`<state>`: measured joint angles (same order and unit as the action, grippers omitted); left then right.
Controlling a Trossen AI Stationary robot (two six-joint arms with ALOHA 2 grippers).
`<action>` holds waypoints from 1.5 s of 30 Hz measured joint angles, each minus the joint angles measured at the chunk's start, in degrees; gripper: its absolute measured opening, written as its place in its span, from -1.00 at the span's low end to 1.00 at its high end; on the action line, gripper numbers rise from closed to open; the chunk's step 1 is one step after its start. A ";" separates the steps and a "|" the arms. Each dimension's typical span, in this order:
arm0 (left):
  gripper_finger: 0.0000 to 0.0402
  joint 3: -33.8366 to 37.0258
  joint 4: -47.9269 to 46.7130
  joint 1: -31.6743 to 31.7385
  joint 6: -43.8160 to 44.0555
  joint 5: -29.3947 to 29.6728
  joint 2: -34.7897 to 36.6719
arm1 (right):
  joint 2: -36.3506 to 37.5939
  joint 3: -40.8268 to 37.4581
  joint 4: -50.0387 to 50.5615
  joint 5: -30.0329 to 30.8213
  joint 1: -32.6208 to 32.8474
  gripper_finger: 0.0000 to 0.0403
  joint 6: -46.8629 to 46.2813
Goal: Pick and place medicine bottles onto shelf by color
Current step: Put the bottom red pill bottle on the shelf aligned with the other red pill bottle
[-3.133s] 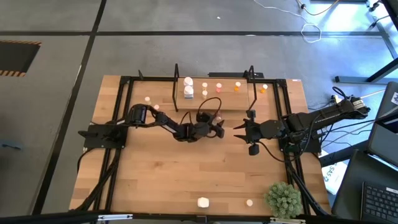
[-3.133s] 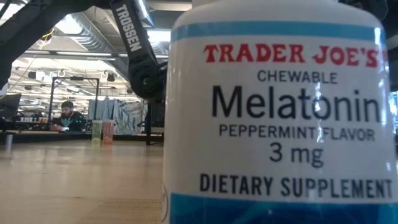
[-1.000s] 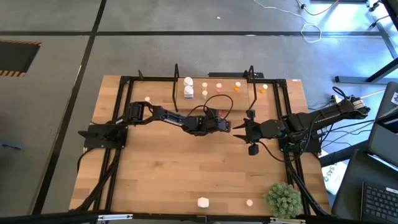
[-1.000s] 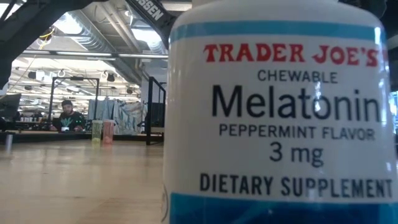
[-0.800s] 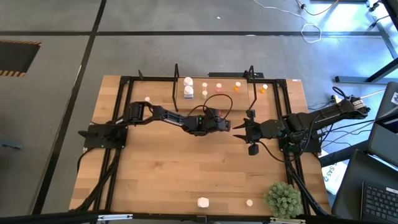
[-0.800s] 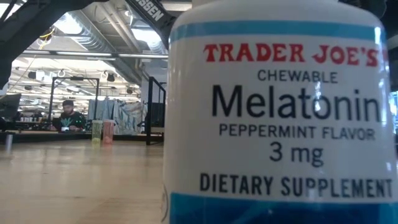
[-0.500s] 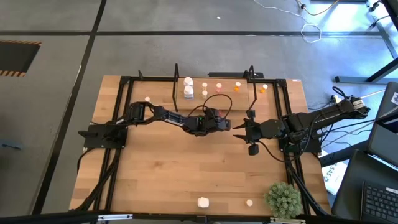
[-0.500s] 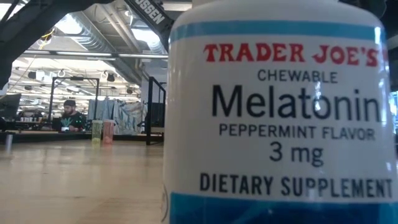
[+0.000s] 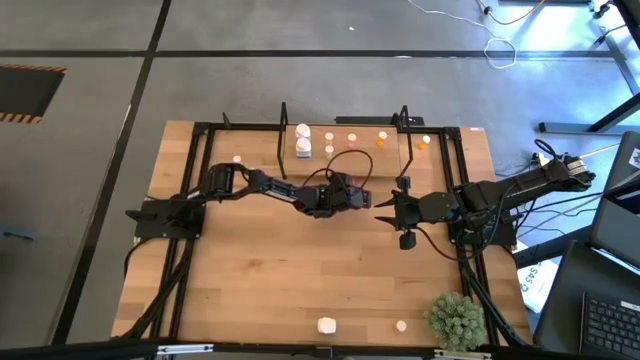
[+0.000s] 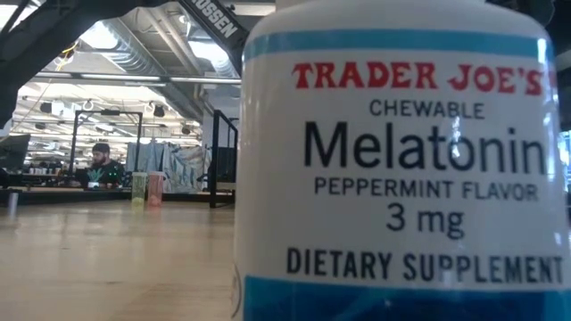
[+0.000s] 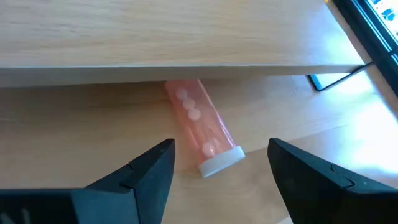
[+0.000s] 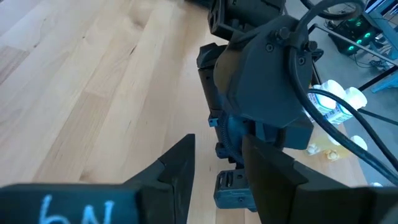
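Near edge of tabletop [image 9: 250,300], 6 o'clock: white melatonin bottle [image 10: 401,169] stands right against the low camera, a smaller pale bottle [image 9: 401,325] beside it toward 5, green plant [image 9: 455,318] at the 5 o'clock corner.

Centre: left pincer [image 11: 221,168] spread wide, empty, pointing at 12. Between its fingers [image 11: 146,177] lies a pink vial [image 11: 200,124], on its side, white cap [image 11: 221,163] toward the pincer, far end tucked under the shelf board [image 11: 174,31]. Not touching either finger.

Handling, my read: light, rigid clear plastic with a few loose tablets inside. Smooth and round, so it will likely roll or squirt out if pinched off-centre. Take it across the body just behind the cap; the far half is under the board and probably unreachable from above.

In the way: the board's front edge overhangs the vial, so drag it back toward 6 before lifting. Black frame foot [image 11: 333,79] sits off toward 3, clear of the path.

Right pincer [image 12: 217,168] waits at about 3 o'clock, part open, holding nothing, facing the left arm's wrist.

Far, 12 o'clock: shelf [image 9: 345,170] carries white bottles [image 9: 303,140] left, pink middle, one orange bottle [image 9: 381,138] right; another orange one stands just off its right end. One more bottle [image 9: 237,159] sits outside it toward 10.
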<state>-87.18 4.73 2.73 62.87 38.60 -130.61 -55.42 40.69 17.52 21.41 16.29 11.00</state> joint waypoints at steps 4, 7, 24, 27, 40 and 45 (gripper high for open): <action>0.26 -0.02 0.75 0.06 0.00 -0.08 -0.33 | 0.00 0.00 -0.01 0.00 0.00 -0.33 -0.01; 0.26 0.00 0.78 0.06 -0.48 -0.88 -0.52 | 0.00 0.00 -0.07 0.00 0.00 -0.33 0.00; 0.25 -0.02 1.36 0.01 -1.92 -0.56 -0.50 | 0.00 0.00 -0.03 0.00 0.00 -0.33 0.00; 0.25 -0.02 1.33 0.40 -1.92 -0.71 -0.50 | 0.00 0.00 -0.04 0.00 0.00 -0.33 -0.01; 0.25 -0.09 1.55 0.52 -1.46 -1.12 -1.42 | 0.00 0.00 -0.04 0.00 0.00 -0.33 0.00; 0.25 -0.09 1.51 0.52 -1.45 -1.13 -1.42 | 0.00 0.00 -0.04 0.00 0.00 -0.33 0.00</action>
<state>-87.26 6.24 3.25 61.42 37.47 -132.03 -55.42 40.69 17.47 21.41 16.29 11.00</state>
